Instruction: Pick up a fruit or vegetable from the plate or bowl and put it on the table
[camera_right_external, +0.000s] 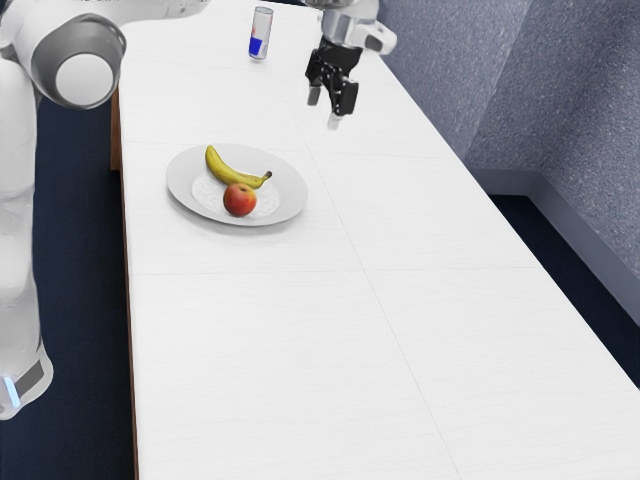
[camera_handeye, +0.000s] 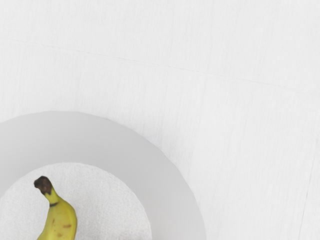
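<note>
End effector (camera_right_external: 324, 110) above table (camera_right_external: 250, 350); 1 can (camera_right_external: 263, 22), label (camera_right_external: 257, 46) unreadable.

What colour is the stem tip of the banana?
Dark brown, nearly black, on the banana; the wrist view shows it best.

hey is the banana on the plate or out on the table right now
On the plate. The exterior view shows the banana lying inside the rim, beside the apple; the wrist view shows its dark tip there too.
</note>
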